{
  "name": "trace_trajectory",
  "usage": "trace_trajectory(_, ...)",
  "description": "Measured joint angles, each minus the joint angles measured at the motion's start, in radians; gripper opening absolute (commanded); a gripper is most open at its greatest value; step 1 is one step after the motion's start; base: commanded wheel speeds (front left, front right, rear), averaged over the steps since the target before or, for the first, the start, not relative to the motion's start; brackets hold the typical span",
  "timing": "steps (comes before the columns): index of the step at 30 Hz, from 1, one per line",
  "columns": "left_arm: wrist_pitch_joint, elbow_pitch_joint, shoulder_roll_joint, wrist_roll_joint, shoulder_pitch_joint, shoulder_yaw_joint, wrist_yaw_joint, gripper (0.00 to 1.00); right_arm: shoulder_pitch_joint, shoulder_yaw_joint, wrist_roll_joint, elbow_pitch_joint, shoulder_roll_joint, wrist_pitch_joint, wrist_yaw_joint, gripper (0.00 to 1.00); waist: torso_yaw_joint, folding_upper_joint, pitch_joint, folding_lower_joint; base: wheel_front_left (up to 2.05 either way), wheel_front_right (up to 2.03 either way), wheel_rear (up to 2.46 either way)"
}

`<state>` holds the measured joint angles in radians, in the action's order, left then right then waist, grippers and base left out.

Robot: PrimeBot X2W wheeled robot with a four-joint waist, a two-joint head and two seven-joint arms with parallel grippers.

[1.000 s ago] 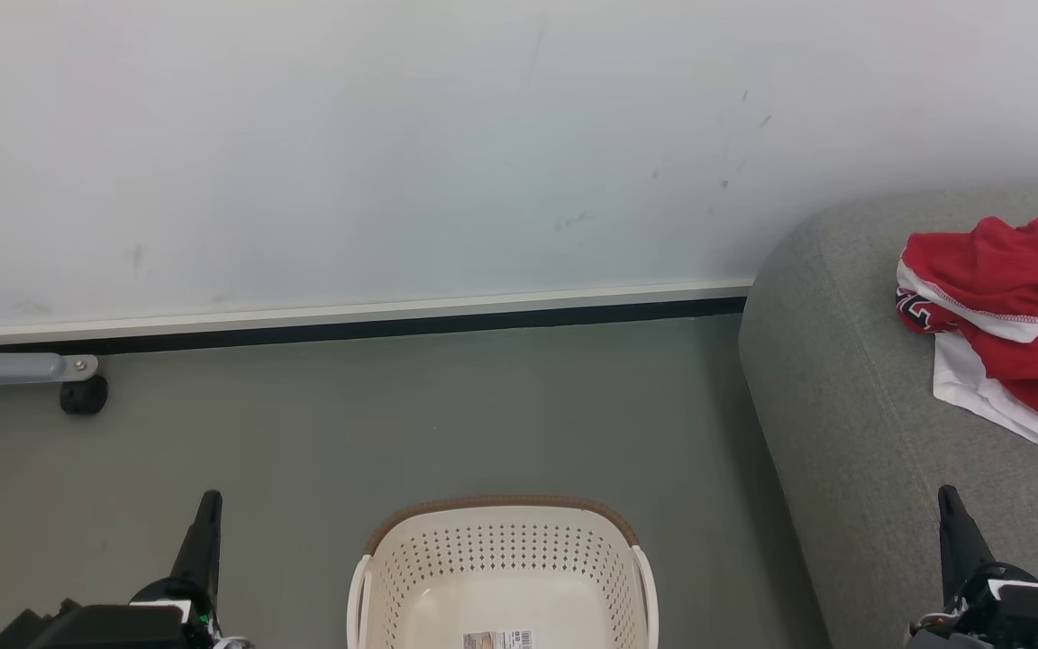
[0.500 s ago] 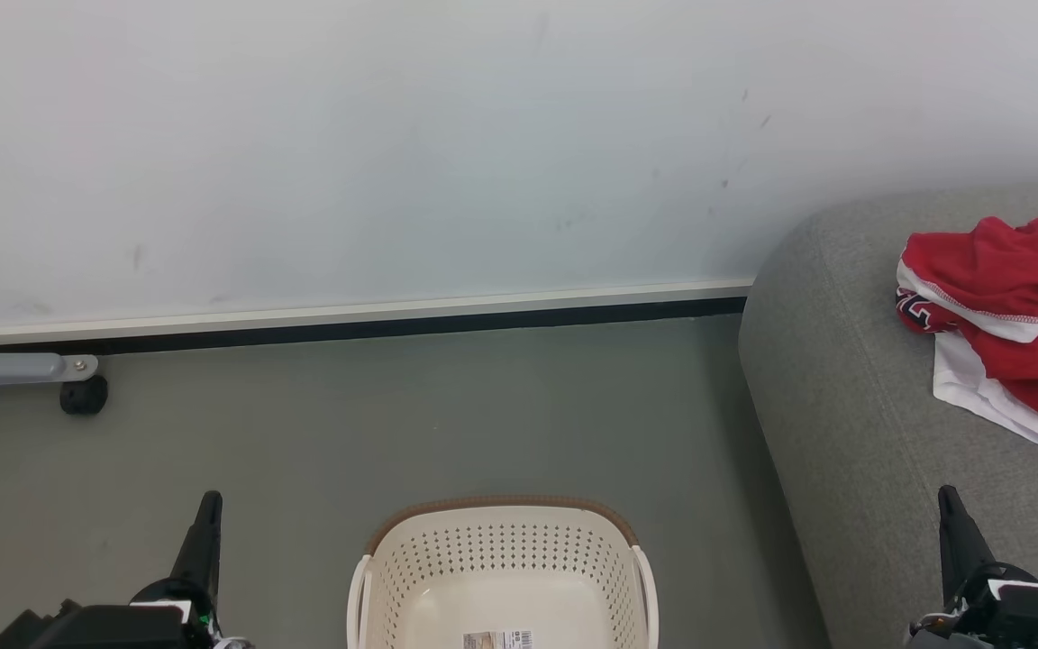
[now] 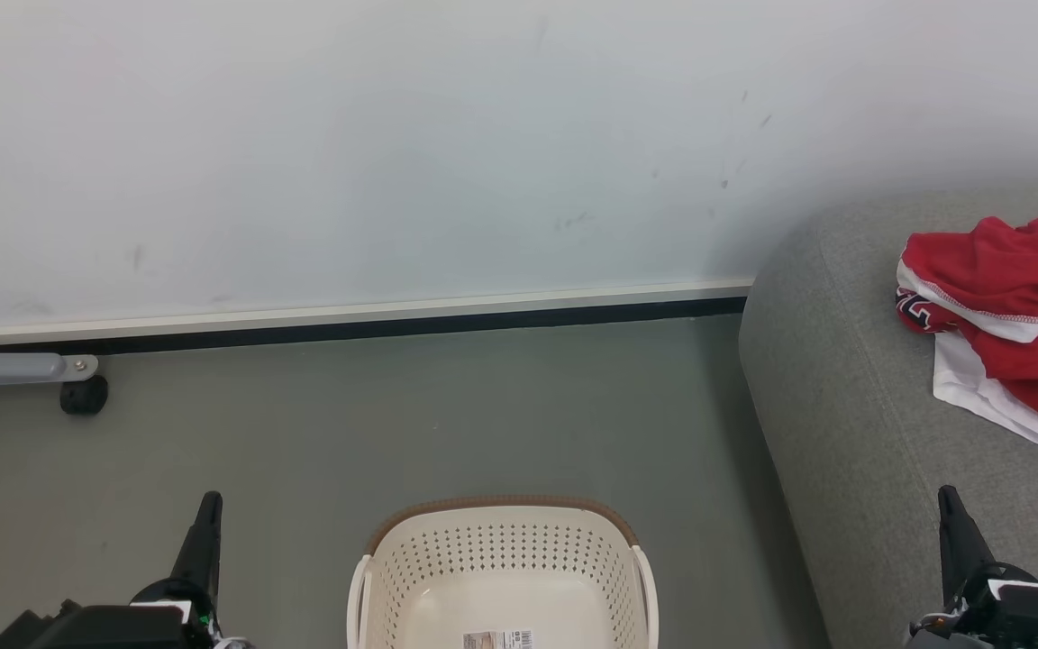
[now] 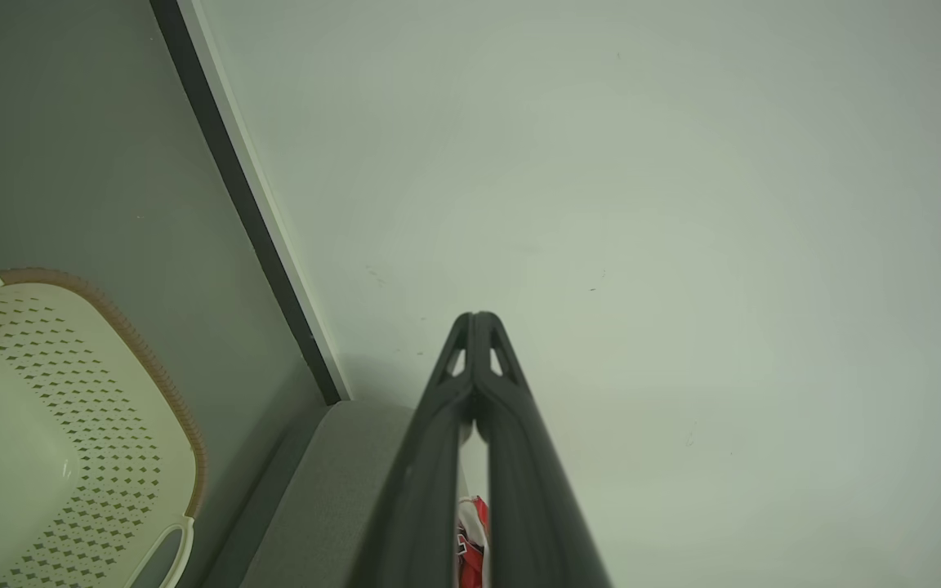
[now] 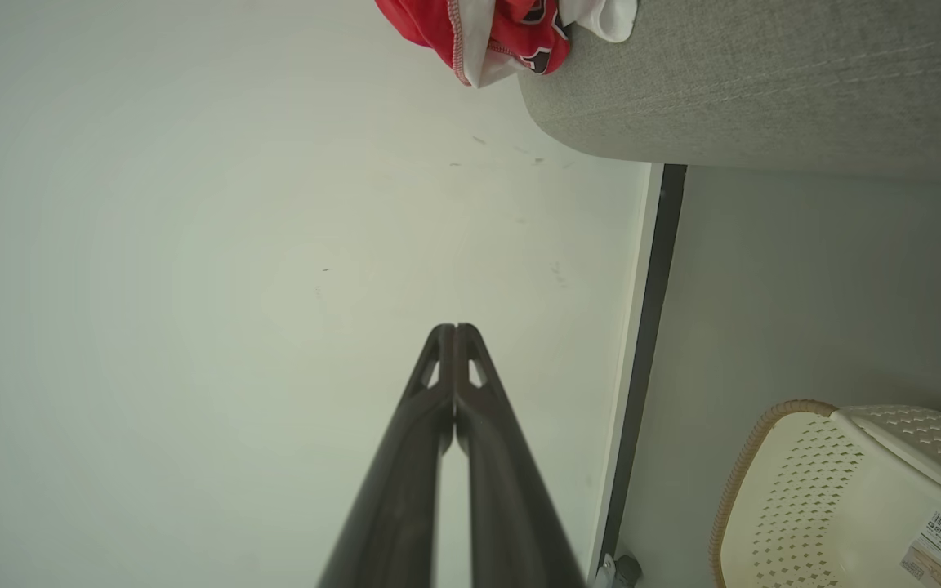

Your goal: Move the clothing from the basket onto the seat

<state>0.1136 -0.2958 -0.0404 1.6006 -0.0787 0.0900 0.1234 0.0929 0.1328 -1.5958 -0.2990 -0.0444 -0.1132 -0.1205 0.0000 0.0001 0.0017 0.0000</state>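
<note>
Red clothing [image 3: 1010,315] with white trim lies bunched on the grey seat [image 3: 852,424] at the right; the clothing [image 5: 495,33] and seat [image 5: 764,82] also show in the right wrist view. The cream basket [image 3: 501,550] stands on the floor at bottom centre, nothing inside but a label on its bottom. It appears again as basket [image 4: 54,433] and basket [image 5: 846,490]. My left gripper [image 3: 209,498] is shut and holds nothing, left of the basket; its tips [image 4: 479,317] meet. My right gripper [image 3: 947,493] is shut and holds nothing, over the seat's front part; its tips [image 5: 454,328] meet.
A white wall [image 3: 393,144] with a dark baseboard runs behind the grey floor [image 3: 393,415]. A grey metal leg with a black caster [image 3: 83,394] stands at the far left by the wall.
</note>
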Motion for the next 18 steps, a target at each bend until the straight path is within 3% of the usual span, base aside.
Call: trace_trajectory(18,0.000,0.000,0.000,0.000,0.000,0.000,0.000,0.00,0.000,0.000,0.000,0.000,0.000,0.000,0.000,0.00,0.000,0.0000,0.000,0.0000,0.00,0.00,0.00)
